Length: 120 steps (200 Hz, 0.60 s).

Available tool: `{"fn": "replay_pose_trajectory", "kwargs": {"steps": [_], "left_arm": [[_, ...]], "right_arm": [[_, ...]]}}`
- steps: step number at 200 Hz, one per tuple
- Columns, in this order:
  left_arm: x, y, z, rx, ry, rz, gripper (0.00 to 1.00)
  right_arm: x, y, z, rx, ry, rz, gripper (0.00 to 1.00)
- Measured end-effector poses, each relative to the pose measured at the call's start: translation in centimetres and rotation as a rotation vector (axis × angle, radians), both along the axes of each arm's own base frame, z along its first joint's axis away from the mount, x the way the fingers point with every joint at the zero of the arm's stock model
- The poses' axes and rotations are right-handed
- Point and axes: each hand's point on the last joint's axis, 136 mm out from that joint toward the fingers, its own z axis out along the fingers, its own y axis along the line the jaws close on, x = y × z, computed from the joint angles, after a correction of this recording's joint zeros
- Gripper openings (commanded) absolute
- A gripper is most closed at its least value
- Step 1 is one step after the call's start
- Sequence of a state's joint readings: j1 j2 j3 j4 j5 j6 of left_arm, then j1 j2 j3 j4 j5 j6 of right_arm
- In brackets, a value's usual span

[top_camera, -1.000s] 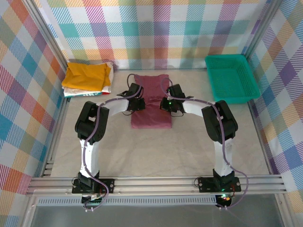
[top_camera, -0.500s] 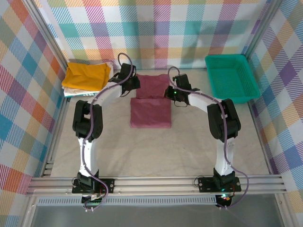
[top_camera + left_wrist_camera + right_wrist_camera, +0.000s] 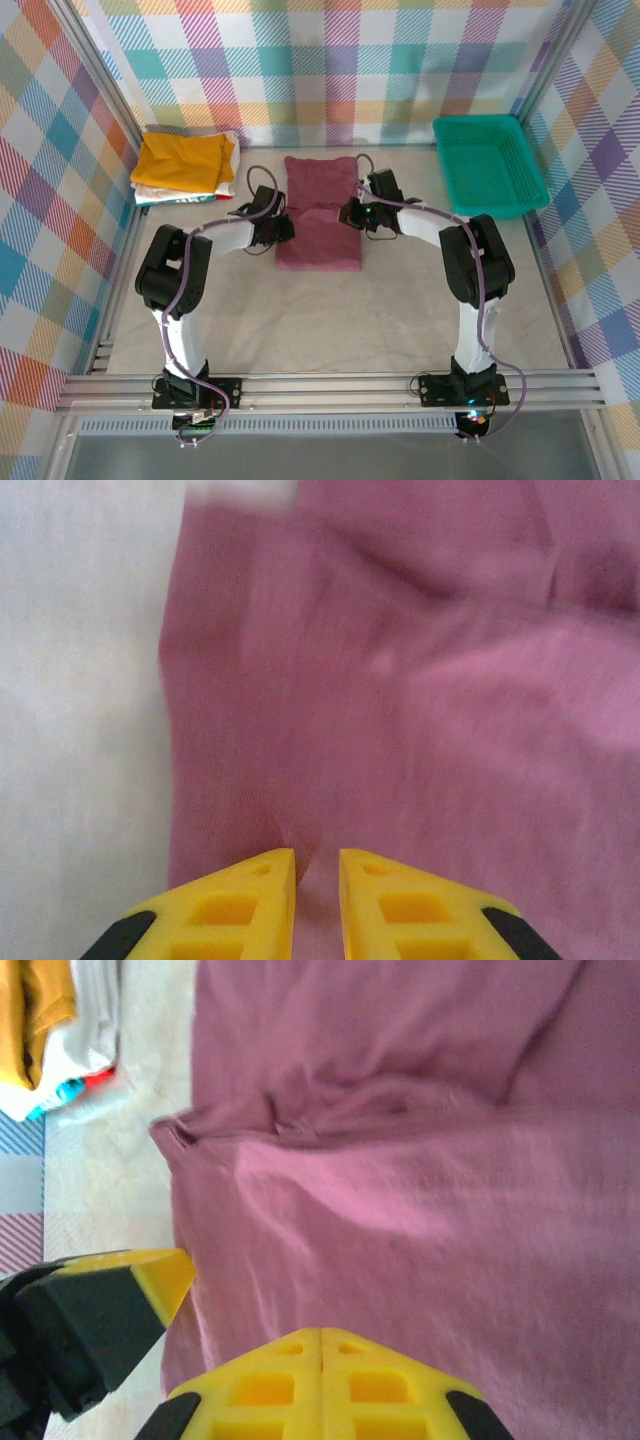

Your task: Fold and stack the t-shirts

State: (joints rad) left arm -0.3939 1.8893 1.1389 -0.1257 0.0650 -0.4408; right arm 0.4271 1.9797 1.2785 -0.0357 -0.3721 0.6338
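Looking from top camera: maroon t-shirt folded, mid-worktop; left pincer at its left edge, right pincer at its right edge; yellow and white t-shirts stacked far left, well apart.
Left wrist: left pincer narrowly parted over maroon cloth near left hem, nothing visibly gripped.
Right wrist: right pincer pressed together, empty, over maroon cloth.

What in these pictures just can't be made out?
Left wrist view: whether the left hand pinches the maroon shirt; the narrow gap is blurred.
Top view: how many shirts lie under the yellow shirt; it covers them.
Left wrist view: white patch at the top edge; blurred.
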Motion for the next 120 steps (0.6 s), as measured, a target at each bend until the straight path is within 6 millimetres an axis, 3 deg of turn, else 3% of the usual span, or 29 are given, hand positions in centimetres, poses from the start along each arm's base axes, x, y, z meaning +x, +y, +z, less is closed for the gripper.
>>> {"fn": "replay_pose_trajectory", "kwargs": {"steps": [32, 57, 90, 120], "left_arm": [[-3.8, -0.5, 0.5, -0.033, 0.020, -0.013, 0.18], [-5.5, -0.5, 1.1, -0.052, 0.005, -0.012, 0.17], [-7.7, 1.2, -1.8, 0.000, 0.051, 0.016, 0.14], [-7.5, 1.3, -1.8, -0.014, 0.022, 0.026, 0.14]], "right_arm": [[-4.7, -0.3, -4.0, -0.010, 0.146, 0.023, 0.00], [-7.4, -0.3, -4.9, -0.016, 0.191, 0.046, 0.00], [-8.4, -0.2, -5.7, 0.000, 0.200, 0.048, 0.00], [-8.5, -0.1, -5.7, 0.017, 0.188, 0.047, 0.00]]}}
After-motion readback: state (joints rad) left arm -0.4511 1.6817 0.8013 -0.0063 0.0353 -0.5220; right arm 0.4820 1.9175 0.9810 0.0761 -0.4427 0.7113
